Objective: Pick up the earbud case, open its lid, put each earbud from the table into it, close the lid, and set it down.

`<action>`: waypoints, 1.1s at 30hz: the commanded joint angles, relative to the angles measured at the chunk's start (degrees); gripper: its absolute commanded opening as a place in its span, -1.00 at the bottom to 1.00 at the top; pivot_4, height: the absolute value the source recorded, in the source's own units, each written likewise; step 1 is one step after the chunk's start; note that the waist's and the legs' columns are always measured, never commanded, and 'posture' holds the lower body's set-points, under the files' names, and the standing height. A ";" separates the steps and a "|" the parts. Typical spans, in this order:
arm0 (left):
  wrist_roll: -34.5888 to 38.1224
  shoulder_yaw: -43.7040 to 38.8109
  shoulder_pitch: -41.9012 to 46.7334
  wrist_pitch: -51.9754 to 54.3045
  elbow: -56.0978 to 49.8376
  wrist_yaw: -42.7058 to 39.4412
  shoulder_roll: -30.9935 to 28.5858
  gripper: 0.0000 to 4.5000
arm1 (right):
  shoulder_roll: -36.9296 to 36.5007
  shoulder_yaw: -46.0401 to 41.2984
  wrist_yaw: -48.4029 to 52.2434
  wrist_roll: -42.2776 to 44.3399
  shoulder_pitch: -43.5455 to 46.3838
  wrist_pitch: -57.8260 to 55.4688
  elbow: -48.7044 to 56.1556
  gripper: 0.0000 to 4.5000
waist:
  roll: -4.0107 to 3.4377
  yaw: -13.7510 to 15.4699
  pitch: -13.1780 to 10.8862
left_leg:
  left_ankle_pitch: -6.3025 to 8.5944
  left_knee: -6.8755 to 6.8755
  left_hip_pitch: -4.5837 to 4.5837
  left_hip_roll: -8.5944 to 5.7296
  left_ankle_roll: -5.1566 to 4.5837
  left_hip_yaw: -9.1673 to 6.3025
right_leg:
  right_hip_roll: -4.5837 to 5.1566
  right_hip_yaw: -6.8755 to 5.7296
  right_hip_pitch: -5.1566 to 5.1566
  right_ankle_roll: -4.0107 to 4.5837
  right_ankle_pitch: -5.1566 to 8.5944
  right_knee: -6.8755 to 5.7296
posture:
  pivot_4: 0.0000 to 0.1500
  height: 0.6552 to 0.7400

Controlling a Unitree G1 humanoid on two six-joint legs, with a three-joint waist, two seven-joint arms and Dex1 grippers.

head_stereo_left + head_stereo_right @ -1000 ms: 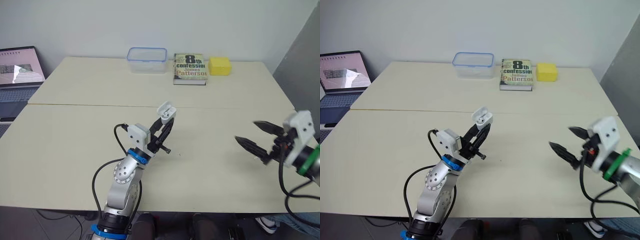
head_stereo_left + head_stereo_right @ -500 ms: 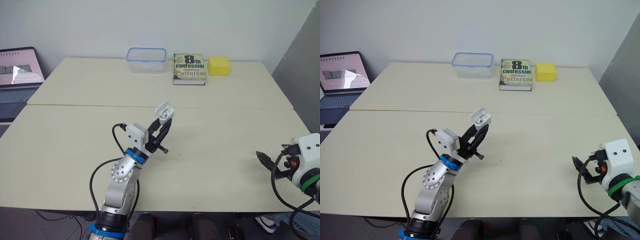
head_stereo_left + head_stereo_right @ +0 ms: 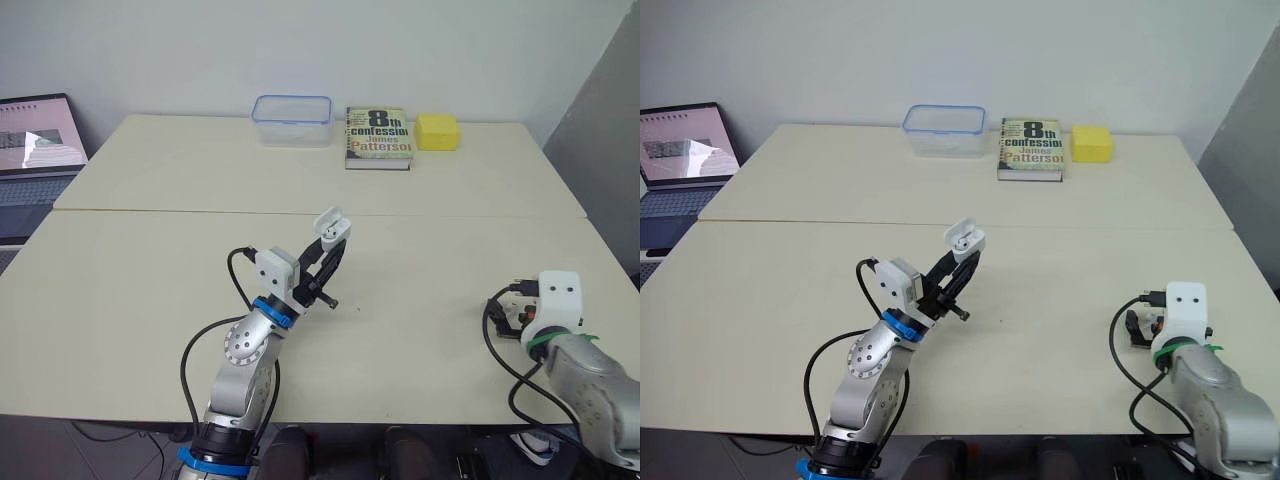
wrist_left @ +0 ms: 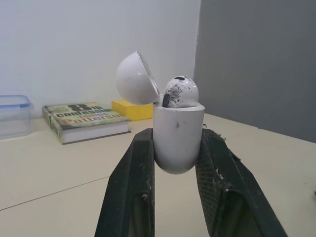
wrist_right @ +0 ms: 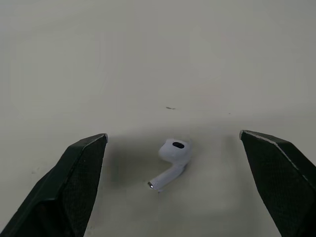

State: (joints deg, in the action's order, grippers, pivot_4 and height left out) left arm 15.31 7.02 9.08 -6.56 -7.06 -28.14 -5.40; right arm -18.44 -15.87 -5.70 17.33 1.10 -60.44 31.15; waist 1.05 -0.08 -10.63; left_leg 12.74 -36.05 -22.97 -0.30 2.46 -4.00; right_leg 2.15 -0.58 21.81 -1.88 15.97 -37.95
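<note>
Right pincer point(image 5: 173, 136) dropped astride earbud point(image 5: 174, 150) (finger bases cropped).

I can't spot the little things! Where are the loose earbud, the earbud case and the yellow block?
loose earbud point(image 5: 174, 149), right wrist view, on its round head.
earbud case point(image 4: 177, 138), left wrist view, on the front of its body.
yellow block point(image 3: 438, 131), left eye view, on its top face.

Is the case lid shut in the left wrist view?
No, the lid stands hinged open above the earbud case, with one earbud seated inside.
</note>
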 commanded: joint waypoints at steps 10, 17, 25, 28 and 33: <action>-0.28 0.19 -0.33 -1.00 -2.17 -0.01 -0.06 -0.66 | 9.53 -4.83 -3.77 -3.08 1.46 2.03 -2.68 0.92 | -0.01 -0.06 0.05 | 0.00 -0.02 0.08 0.01 0.00 0.01 | 0.00 0.02 -0.07 0.00 0.00 -0.02 | 1.00 1.00; -0.28 0.16 -0.47 -1.01 -2.22 -0.01 -0.07 -0.66 | 12.75 -7.38 -3.86 -1.88 2.68 -2.39 0.13 -0.04 | -0.02 0.07 0.05 | 0.00 -0.01 0.05 0.01 0.00 -0.05 | 0.00 -0.02 -0.06 0.00 0.00 -0.01 | 1.00 1.00; -0.20 0.05 -0.77 -0.74 -2.62 -0.02 -0.37 -0.66 | 5.47 -4.01 5.69 1.12 3.82 -6.92 4.38 -0.82 | -0.05 -0.06 0.03 | 0.00 0.01 0.05 0.02 0.00 -0.05 | -0.01 -0.02 -0.04 0.01 0.00 -0.02 | 1.00 1.00; -0.10 0.12 -0.92 -0.58 -2.99 -0.11 -0.71 -0.66 | -9.91 2.97 20.86 2.66 2.85 -1.14 3.14 -0.82 | -0.16 -0.14 -0.02 | 0.00 -0.01 0.05 -0.05 -0.01 0.08 | 0.05 0.09 -0.02 0.01 0.00 0.02 | 1.00 1.00; -0.13 0.35 -2.02 -0.15 -4.35 0.06 -1.19 -0.66 | -35.27 12.30 50.09 -0.71 -0.03 21.40 -2.56 -0.82 | -0.17 -0.11 -0.05 | 0.00 0.06 0.03 -0.01 -0.01 0.01 | 0.00 -0.05 -0.03 0.00 0.01 0.11 | 1.00 1.00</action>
State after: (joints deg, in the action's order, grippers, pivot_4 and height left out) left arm 15.11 7.05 7.20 -6.35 -8.22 -28.16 -6.57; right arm -48.84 -5.99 33.69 18.73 1.76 -49.46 29.99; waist 0.88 -0.18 -10.68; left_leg 12.74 -36.01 -22.94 -0.30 2.45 -3.99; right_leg 2.14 -0.63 21.78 -1.88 15.98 -37.85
